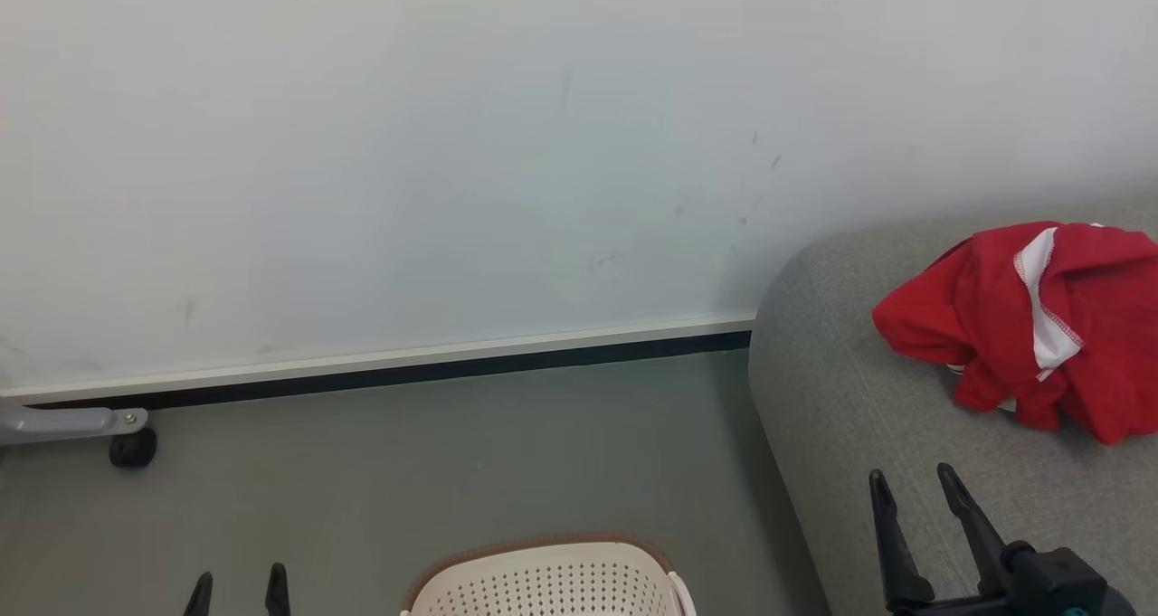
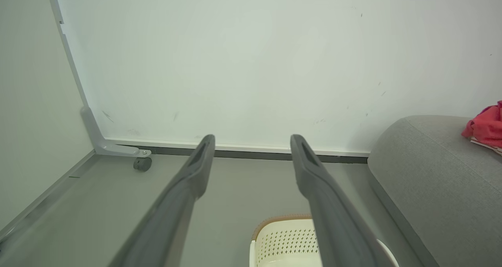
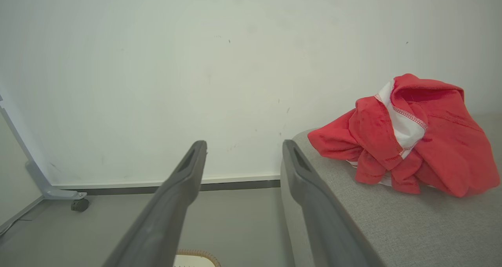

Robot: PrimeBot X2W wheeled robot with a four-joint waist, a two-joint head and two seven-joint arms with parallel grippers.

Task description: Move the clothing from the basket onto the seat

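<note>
The clothing [image 1: 1031, 326] lies in a crumpled red-and-white heap on the sofa [image 1: 850, 435], near the sofa's left end, clear of both grippers. The basket [image 1: 543, 584] stands on the floor [image 1: 452, 471] left of the sofa and apart from it; its inside is largely out of view. The right gripper [image 1: 911, 473] hangs over the sofa short of the clothing, fingers spread wide, holding nothing. The left gripper [image 1: 240, 576] is well left of the sofa, beyond the basket, fingers likewise wide apart and empty.

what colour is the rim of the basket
Brown, woven-look, on the cream basket; clearest in the head view.
</note>
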